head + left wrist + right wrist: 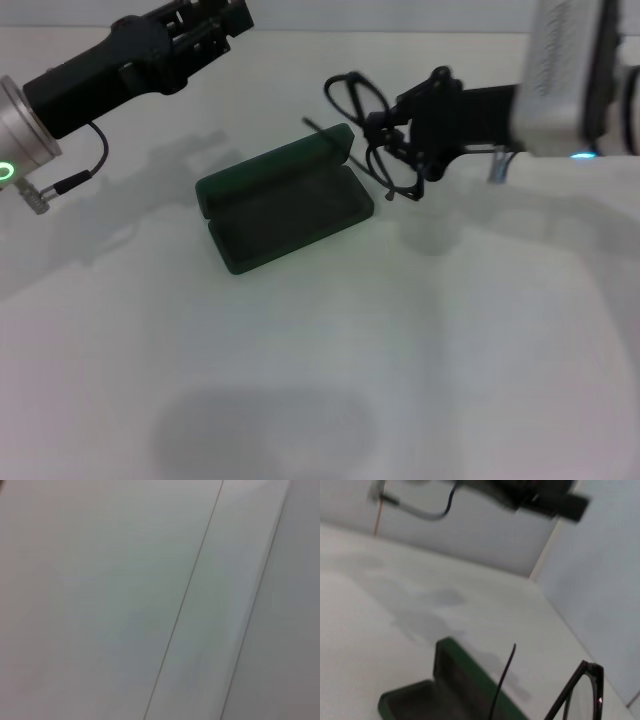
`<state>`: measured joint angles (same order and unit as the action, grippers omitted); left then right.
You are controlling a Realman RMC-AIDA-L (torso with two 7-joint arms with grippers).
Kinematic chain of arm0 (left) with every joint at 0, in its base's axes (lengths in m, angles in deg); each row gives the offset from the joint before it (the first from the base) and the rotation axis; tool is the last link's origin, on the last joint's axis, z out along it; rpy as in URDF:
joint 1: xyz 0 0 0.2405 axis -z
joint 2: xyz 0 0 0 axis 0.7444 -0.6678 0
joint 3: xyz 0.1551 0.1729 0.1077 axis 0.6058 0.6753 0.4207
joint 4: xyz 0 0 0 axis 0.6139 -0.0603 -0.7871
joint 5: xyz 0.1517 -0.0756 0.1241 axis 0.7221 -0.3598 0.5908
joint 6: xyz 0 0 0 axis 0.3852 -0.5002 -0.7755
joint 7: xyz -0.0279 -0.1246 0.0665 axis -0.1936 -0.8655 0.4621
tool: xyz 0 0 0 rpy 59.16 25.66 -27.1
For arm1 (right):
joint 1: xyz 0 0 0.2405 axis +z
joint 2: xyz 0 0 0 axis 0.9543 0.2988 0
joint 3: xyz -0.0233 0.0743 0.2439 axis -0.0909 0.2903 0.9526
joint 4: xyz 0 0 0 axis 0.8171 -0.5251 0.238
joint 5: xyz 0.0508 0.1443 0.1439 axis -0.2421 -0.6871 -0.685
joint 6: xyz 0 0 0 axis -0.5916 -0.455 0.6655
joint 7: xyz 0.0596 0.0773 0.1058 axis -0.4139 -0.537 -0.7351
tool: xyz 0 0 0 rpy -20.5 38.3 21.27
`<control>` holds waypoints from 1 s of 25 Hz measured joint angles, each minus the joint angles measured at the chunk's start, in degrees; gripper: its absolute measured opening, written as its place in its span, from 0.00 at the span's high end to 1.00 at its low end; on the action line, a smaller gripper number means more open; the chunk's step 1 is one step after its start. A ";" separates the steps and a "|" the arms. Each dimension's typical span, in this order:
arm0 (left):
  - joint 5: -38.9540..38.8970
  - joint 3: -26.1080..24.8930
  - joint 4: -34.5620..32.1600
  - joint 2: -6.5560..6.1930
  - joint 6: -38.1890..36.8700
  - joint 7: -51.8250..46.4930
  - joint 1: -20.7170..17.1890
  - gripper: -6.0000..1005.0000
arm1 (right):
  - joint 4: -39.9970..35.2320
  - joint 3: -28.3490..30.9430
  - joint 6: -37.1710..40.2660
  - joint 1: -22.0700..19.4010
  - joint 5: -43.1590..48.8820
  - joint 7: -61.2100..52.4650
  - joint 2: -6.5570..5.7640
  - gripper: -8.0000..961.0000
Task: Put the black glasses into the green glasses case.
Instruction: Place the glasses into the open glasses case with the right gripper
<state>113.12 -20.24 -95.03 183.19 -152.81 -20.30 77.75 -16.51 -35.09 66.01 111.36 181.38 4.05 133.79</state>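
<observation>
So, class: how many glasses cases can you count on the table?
1: the green glasses case lies open mid-table, beside the black glasses held in the right gripper. None looks hidden.

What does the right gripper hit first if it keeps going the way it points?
Likely the raised lid of the open dark green hard glasses case; the right gripper, holding the thin black-framed glasses, points toward it. Depth unclear.

No text, label, brand or number can be read anywhere. The green glasses case (285,205) lies open just beside the right gripper (400,150), and any lettering on its lid is perhaps too faint to show at this angle.
</observation>
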 joint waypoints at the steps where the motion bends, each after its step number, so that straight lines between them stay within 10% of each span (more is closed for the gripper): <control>1: -0.01 0.09 0.15 0.05 0.00 0.35 0.05 0.53 | -0.28 -2.34 -2.15 0.04 -0.08 0.00 0.03 0.89; 25: 0.38 0.39 0.40 0.19 0.00 1.26 0.77 0.53 | -10.54 -37.21 -37.87 -5.01 0.33 6.72 0.11 0.89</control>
<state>113.50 -19.84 -94.63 183.37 -152.81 -19.04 78.52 -27.05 -72.30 28.14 106.35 181.71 10.76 133.90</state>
